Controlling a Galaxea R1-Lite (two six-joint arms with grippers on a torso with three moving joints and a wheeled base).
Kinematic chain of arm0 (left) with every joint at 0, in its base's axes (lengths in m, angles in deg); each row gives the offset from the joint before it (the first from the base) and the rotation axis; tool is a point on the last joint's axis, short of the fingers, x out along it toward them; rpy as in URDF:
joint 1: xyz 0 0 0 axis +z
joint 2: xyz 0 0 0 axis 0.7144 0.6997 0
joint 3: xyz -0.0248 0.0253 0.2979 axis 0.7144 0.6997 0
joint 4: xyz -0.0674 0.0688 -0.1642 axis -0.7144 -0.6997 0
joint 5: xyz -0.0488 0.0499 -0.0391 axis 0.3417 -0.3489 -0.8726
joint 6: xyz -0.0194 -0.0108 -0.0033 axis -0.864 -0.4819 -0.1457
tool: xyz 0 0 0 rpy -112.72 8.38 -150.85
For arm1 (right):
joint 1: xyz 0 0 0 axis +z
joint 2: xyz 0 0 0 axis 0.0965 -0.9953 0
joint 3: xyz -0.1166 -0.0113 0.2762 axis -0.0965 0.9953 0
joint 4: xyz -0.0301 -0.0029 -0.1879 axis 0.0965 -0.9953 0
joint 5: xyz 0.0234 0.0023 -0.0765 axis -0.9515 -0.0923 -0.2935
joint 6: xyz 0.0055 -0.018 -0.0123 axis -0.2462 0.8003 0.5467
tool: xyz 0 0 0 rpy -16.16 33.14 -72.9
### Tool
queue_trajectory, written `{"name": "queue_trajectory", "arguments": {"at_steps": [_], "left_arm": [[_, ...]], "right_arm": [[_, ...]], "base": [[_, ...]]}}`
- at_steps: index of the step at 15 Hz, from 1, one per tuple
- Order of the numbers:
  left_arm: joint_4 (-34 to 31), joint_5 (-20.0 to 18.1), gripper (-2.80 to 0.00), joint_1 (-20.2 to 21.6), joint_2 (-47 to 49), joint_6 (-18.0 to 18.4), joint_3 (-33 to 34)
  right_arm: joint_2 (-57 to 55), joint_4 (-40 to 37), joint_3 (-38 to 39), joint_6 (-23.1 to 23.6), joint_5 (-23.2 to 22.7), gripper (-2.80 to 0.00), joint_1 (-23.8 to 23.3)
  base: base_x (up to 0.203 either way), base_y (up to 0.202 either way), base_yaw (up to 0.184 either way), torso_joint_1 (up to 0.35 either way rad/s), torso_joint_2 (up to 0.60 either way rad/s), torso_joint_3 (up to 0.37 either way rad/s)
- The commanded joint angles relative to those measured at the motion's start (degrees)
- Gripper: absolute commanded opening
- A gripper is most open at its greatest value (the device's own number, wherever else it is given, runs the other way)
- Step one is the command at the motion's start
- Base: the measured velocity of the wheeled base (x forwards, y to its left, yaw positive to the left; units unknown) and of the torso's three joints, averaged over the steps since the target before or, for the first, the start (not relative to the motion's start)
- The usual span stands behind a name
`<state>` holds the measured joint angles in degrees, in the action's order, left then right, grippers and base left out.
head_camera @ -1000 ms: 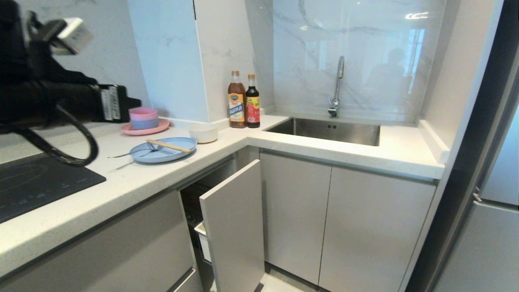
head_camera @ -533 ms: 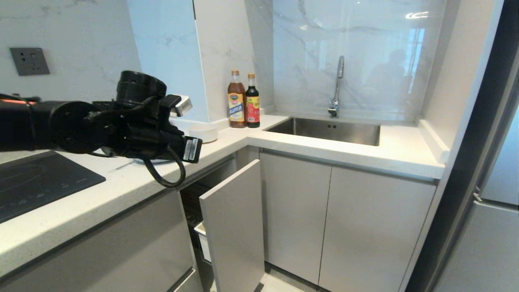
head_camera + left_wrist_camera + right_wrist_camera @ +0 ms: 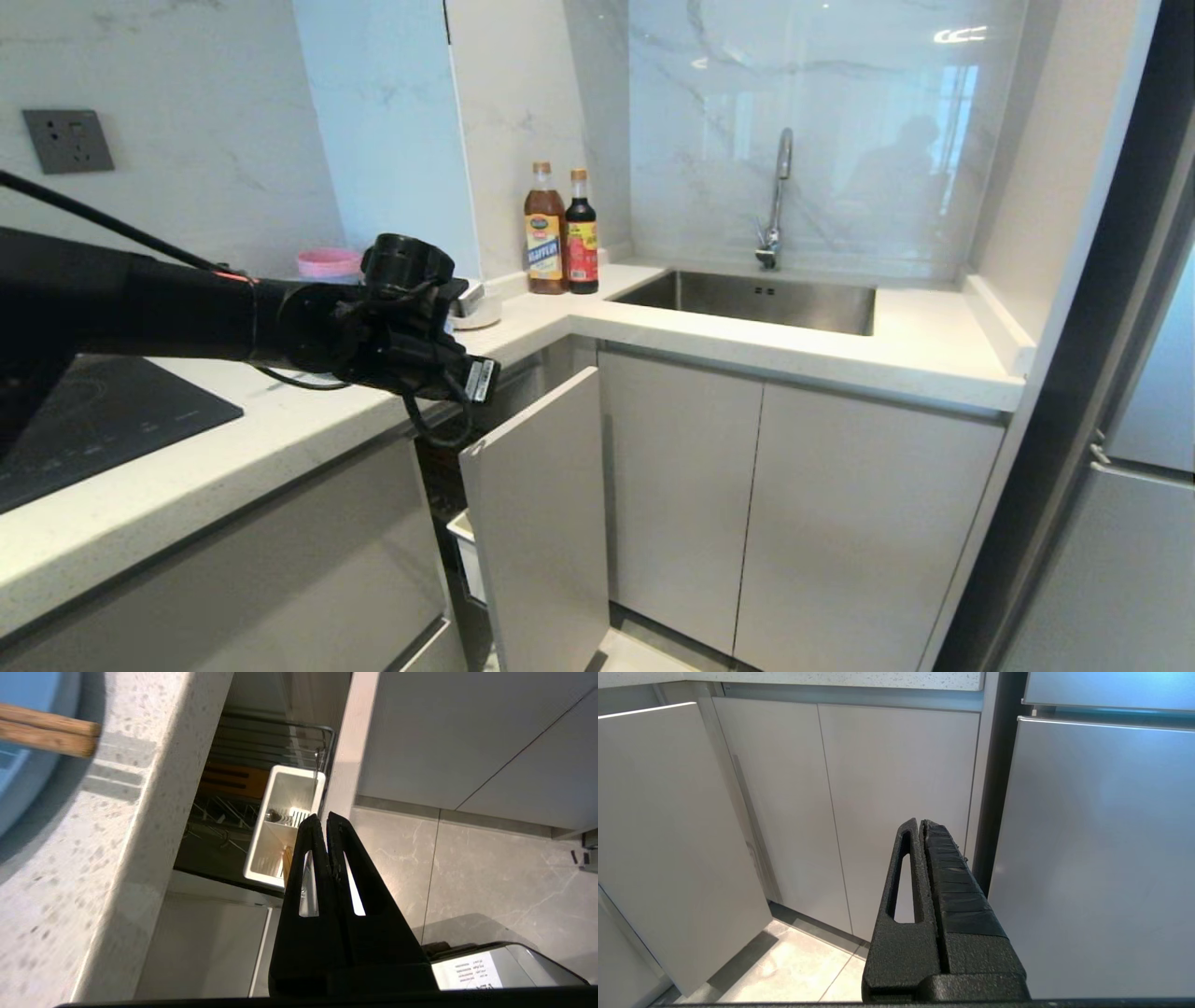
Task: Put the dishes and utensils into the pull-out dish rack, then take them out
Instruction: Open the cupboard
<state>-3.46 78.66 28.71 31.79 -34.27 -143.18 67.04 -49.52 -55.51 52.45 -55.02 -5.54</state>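
- Left gripper (image 3: 323, 817): jaws clenched, empty, over the bench (image 3: 308, 425) edge above the rack (image 3: 280, 746).
- Cutlery holder (image 3: 273, 826) below; possibly chopsticks inside.
- Chopsticks (image 3: 46, 730) on the blue plate (image 3: 28, 765).
- Right gripper (image 3: 920, 822): clenched, by cabinets.

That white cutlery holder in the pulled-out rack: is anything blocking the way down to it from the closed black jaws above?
Nothing visible does. In the left wrist view the left gripper, jaws shut and empty, hangs past the countertop edge, over the white cutlery holder. The door front is pulled out, so the holder's open top is exposed.
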Motion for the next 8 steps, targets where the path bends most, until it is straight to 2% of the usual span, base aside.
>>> {"name": "queue_trajectory", "arguments": {"at_steps": [1, 8], "left_arm": [[-0.07, 0.05, -2.8, 0.47, 3.25, 0.01, -0.82], [1.92, 0.05, -2.8, 2.81, 8.94, -0.07, -2.87]], "right_arm": [[-0.02, 0.01, 0.09, 0.0, -0.01, -2.8, 0.0], [-0.02, 0.01, 0.08, 0.0, -0.01, -2.8, 0.0]], "base": [[0.0, 0.0, 0.0, 0.0, 0.0, 0.0], [0.0, 0.0, 0.0, 0.0, 0.0, 0.0]]}}
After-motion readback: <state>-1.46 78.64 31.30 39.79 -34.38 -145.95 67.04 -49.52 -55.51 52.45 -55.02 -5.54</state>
